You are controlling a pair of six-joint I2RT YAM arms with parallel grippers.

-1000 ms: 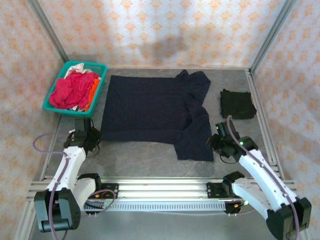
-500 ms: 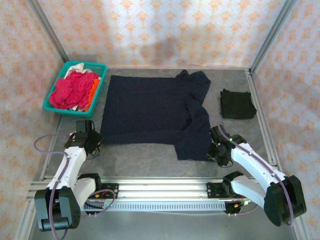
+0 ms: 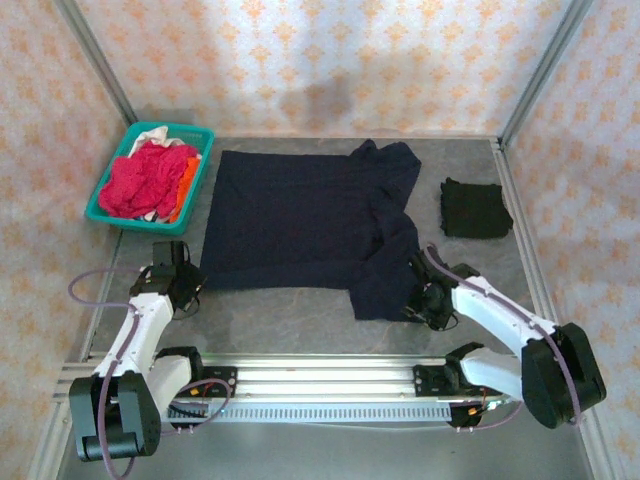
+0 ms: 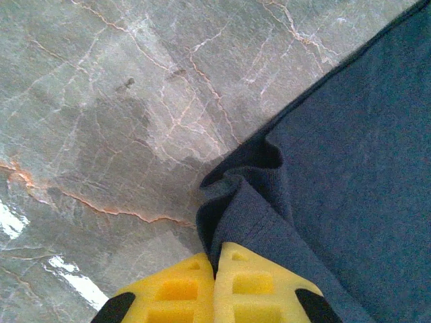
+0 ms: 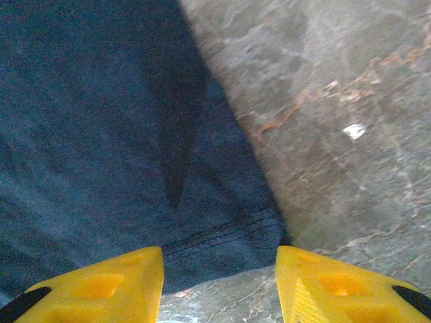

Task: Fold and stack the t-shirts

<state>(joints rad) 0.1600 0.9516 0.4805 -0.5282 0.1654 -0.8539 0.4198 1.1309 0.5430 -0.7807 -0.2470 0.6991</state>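
top view, navy t-shirt point(image 3: 300, 225): spread flat mid-bench, body to the left, collar and sleeves bunched to the right, one sleeve flap hanging toward the near edge
top view, black t-shirt point(image 3: 475, 208): folded into a small square, far right of the bench, apart from the navy one
top view, teal basket point(image 3: 128, 224): far left corner, just beside the navy shirt's left edge
top view, basket contents: magenta-red t-shirt point(image 3: 140, 180) heaped on top, orange t-shirt point(image 3: 187, 175) along the right wall, bit of white cloth point(image 3: 150, 133) at the back
top view, left claw point(image 3: 186, 272): low at the near-left corner of the navy shirt, touching the cloth
top view, right claw point(image 3: 418, 300): low at the near-right corner of the hanging flap
top view, bench point(image 3: 290, 315): grey marbled top, bare strip between the shirt and the arm bases
left wrist view, left claw point(image 4: 214, 259): yellow fingers pressed together, pinching a raised fold of the navy t-shirt point(image 4: 350, 155)
left wrist view, cloth: corner puckered up at the pinch, rest lying flat to the right
left wrist view, bench point(image 4: 101, 101): bare to the left of the shirt edge
right wrist view, right claw point(image 5: 219, 259): jaws parted, nothing held, yellow fingers point(image 5: 121, 276) on either side of the hem corner
right wrist view, navy t-shirt point(image 5: 87, 134): lying flat, stitched hem between the fingers, corner ends just short of the right finger
right wrist view, bench point(image 5: 337, 101): bare to the right of the cloth
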